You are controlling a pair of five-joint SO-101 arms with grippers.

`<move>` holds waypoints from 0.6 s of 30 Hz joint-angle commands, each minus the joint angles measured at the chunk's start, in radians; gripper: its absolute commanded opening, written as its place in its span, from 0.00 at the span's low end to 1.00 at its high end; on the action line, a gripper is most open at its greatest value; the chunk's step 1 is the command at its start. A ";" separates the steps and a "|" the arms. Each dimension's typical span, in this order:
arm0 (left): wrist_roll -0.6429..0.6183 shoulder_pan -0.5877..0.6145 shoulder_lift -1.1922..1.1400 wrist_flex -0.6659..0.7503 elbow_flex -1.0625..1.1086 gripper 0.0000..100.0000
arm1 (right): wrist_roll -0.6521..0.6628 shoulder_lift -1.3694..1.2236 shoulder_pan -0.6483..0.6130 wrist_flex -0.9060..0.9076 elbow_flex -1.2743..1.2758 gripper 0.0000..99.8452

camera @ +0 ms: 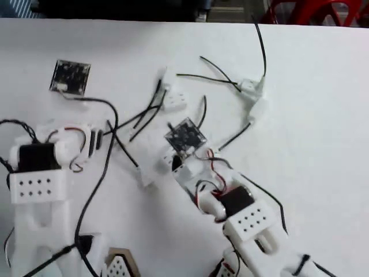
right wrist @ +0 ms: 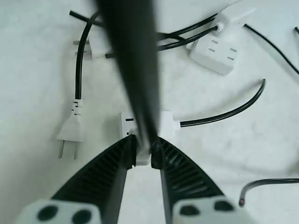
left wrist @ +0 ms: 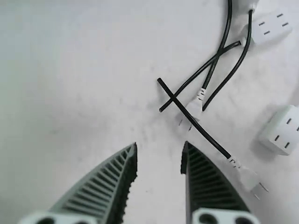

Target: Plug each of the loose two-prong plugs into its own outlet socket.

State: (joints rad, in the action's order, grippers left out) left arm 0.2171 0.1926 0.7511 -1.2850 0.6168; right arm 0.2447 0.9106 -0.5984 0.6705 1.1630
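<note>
My right gripper (right wrist: 143,147) is shut on a white two-prong plug (right wrist: 142,157), whose black cable (right wrist: 131,60) rises toward the camera. The plug stands right over a white outlet socket (right wrist: 166,125); whether its prongs are in the slots is hidden. A loose white plug (right wrist: 70,133) lies on the table beside that socket. My left gripper (left wrist: 159,156) hangs open over bare table, short of two loose plugs (left wrist: 192,109) (left wrist: 247,177) on black cables. From above, the left gripper (camera: 97,139) is at the left and the right gripper (camera: 172,160) is mid-table.
More white outlet blocks lie about (camera: 174,99) (camera: 253,92) (left wrist: 268,28) (left wrist: 280,133) (right wrist: 217,46). Black cables (camera: 132,121) cross between the arms. A small circuit board (camera: 71,76) sits at the far left. The right side of the white table (camera: 323,144) is bare.
</note>
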 commanded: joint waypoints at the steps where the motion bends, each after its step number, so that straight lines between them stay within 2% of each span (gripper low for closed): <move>1: -0.002 0.030 0.102 0.143 0.160 0.17 | 0.011 -0.131 -0.010 -0.002 -0.118 0.02; 4: -0.002 0.056 0.128 0.233 0.273 0.17 | 0.011 -0.194 -0.054 -0.004 -0.155 0.02; 9: -0.003 0.085 0.130 0.344 0.390 0.17 | 0.023 -0.245 -0.101 -0.105 -0.144 0.02; 13: -0.003 0.084 0.130 0.373 0.436 0.17 | 0.095 -0.289 -0.065 -0.240 -0.097 0.02; 18: -0.003 0.082 0.130 0.371 0.443 0.17 | 0.094 -0.332 -0.031 -0.371 -0.032 0.02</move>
State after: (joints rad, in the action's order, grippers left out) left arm 0.2186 0.2677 0.8523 -0.9367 1.0664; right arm 0.3291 0.5854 -0.6460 0.3652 1.1262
